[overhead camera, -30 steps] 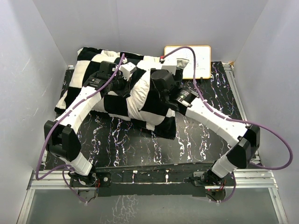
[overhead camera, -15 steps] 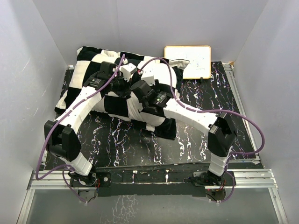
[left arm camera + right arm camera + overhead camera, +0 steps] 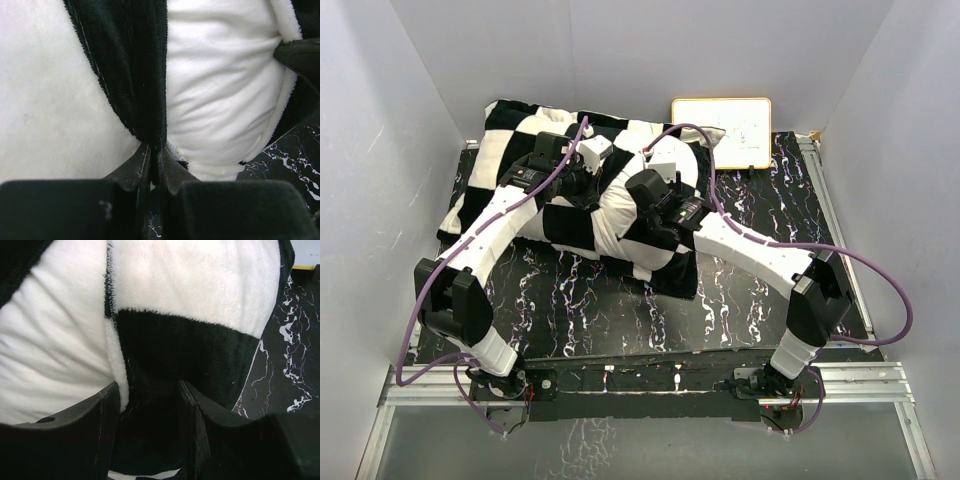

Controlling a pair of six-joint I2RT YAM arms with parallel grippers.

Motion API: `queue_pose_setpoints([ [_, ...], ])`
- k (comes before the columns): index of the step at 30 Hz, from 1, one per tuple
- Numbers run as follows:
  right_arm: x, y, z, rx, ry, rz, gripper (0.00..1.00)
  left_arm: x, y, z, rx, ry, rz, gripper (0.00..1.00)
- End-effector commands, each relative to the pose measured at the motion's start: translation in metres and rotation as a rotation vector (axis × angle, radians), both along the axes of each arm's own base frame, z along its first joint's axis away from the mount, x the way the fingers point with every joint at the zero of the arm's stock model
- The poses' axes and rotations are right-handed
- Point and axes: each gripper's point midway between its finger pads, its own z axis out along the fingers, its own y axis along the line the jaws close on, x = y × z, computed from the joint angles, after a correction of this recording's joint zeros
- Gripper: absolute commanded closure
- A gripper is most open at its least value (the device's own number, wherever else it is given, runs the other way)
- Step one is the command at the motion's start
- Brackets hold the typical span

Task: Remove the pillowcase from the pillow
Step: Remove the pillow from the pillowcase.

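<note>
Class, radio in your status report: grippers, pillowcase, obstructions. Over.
Left gripper shut on pillowcase fold. Right gripper straddling a black fold, grip unconfirmed. Pillowcase not yet off. Whiteboard behind, not obstructing.

the pillowcase lies on the table, filling its far left part from the far left corner to about the middle. a board stands at the far edge, right of middle, just behind the pillowcase's right end. on top of the pillowcase sit the left gripper, near its middle, and the right gripper, just right of it. each has a fold of the pillowcase between its fingers.
</note>
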Motion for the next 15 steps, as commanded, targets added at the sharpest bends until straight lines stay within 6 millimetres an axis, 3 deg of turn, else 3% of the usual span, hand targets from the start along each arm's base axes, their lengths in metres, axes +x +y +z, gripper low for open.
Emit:
queue_pose_setpoints([
  [1, 0.005, -0.024, 0.002, -0.008, -0.007, -0.051, 0.52, -0.027, 0.019, -0.017, 0.074, 0.098, 0.021, 1.0],
  [10, 0.015, -0.022, -0.016, -0.07, 0.003, -0.087, 0.55, -0.028, 0.019, -0.016, 0.077, 0.09, 0.011, 1.0],
  [13, 0.017, -0.058, -0.028, -0.173, 0.031, -0.199, 0.59, -0.03, 0.02, -0.014, 0.079, 0.085, 0.01, 1.0],
  [15, 0.023, -0.101, -0.035, -0.149, 0.061, -0.296, 0.64, -0.031, 0.024, -0.013, 0.093, 0.071, 0.006, 1.0],
])
